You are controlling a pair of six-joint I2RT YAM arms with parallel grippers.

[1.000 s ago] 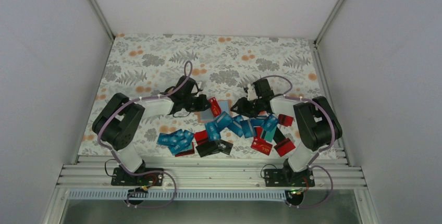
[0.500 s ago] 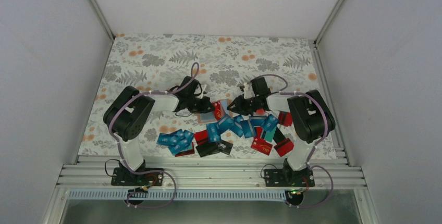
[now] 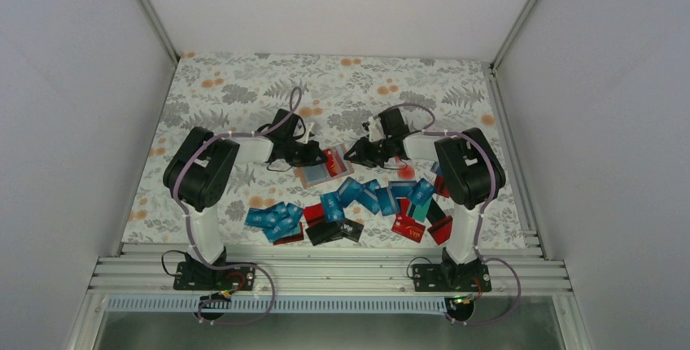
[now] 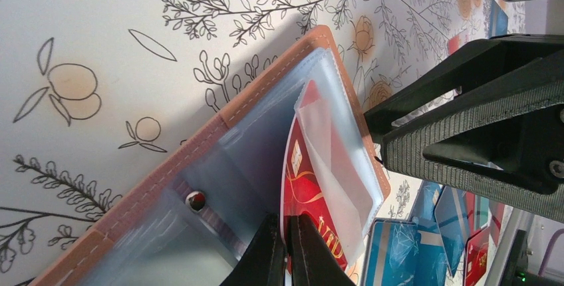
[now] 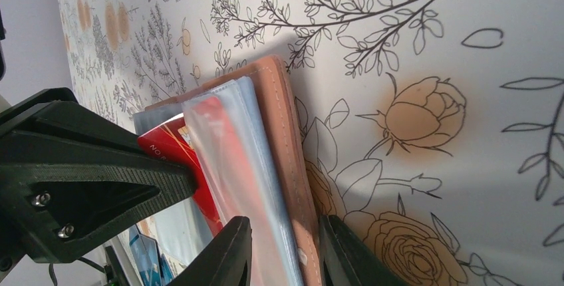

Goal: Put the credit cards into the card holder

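Two grips on: pinched fully shut on red card [image 4: 302, 189] with left gripper [image 4: 287, 254], card tip tucked under clear sleeve [image 4: 336, 166] of card holder [image 4: 199, 141], mid floral table [image 3: 236, 94]; clamped with right gripper [image 5: 282, 249] across card holder's tan edge. Push card in flat along sleeve, keep card holder pinned, avoid buckling plastic. Tight space beside right gripper; loose credit cards [image 3: 366, 195] heaped just nearer the bases.

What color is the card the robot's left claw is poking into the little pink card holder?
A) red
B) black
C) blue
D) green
A: the left gripper pinches a red card that is partly tucked into the card holder.
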